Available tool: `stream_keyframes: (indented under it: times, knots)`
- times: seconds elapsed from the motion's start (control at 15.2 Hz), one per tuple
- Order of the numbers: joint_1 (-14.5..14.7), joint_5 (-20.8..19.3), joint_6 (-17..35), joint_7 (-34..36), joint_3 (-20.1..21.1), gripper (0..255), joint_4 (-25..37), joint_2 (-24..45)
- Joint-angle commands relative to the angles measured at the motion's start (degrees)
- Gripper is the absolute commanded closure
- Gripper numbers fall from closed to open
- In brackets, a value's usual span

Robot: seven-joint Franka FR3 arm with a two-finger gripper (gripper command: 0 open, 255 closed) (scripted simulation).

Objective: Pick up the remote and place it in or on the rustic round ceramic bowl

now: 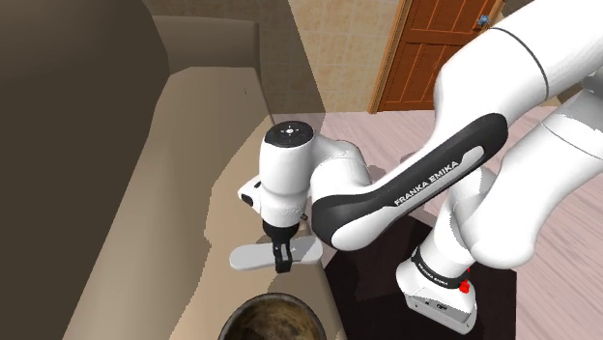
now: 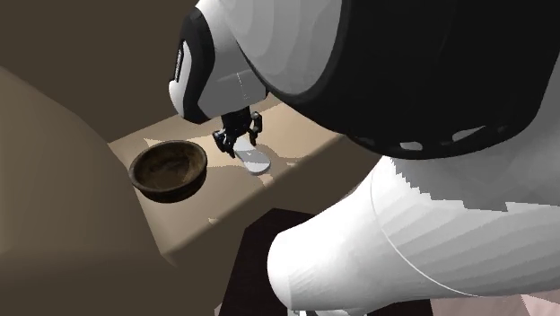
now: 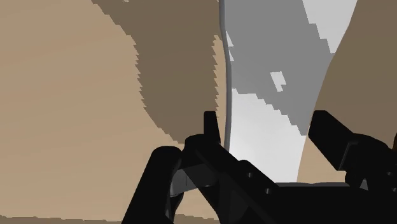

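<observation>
**Open gripper straddles grey remote on tan cushion, bowl close by**

You are looking at the black gripper [image 1: 282, 257] come straight down on the remote [image 1: 249, 255], which lies flat near the front edge of the tan cushion [image 1: 174, 193]. In the wrist view its fingers [image 3: 210, 130] are open on either side of the remote's two long edges, not yet closed on it. The gripper hides the remote's middle in the shoulder view, where both rounded ends stick out and the long axis runs across the picture. In the wrist view that axis runs away from the hand, with the far end cut off. The brown bowl [image 1: 290, 307] is near the remote, cropped by the shoulder view's bottom edge. The white arm blocks much of the second exterior view.
</observation>
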Motion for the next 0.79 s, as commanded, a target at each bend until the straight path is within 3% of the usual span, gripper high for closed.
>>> stream_keyframes:
  times: [0.0,0.73]
  knots:
    - [0.18,0.58,-1.78,-0.53,-0.26,255,0.37,-1.46]
    - [0.76,2.08,-11.53,-2.12,-1.55,255,4.58,-7.18]
